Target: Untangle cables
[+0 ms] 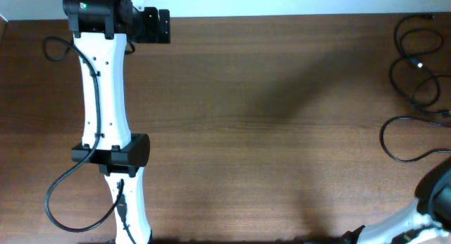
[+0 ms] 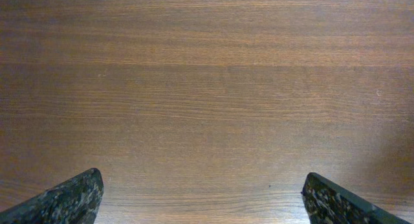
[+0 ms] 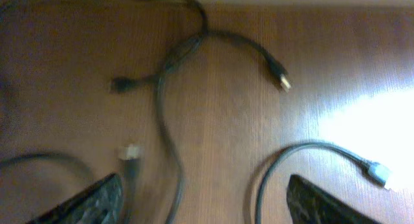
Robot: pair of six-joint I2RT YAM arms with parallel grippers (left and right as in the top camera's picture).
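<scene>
Several dark cables lie looped over each other at the table's far right, with one more loop below them. In the right wrist view the dark cables cross one another. One ends in a gold-tipped plug, and a grey cable ends in a white plug. My right gripper is open and empty above these cables, the view blurred. My left gripper is at the table's far left back. It is open and empty over bare wood.
The wooden table has its back edge just behind the left gripper. The left arm stretches along the left side with its own black cable loops. The right arm enters at the bottom right corner.
</scene>
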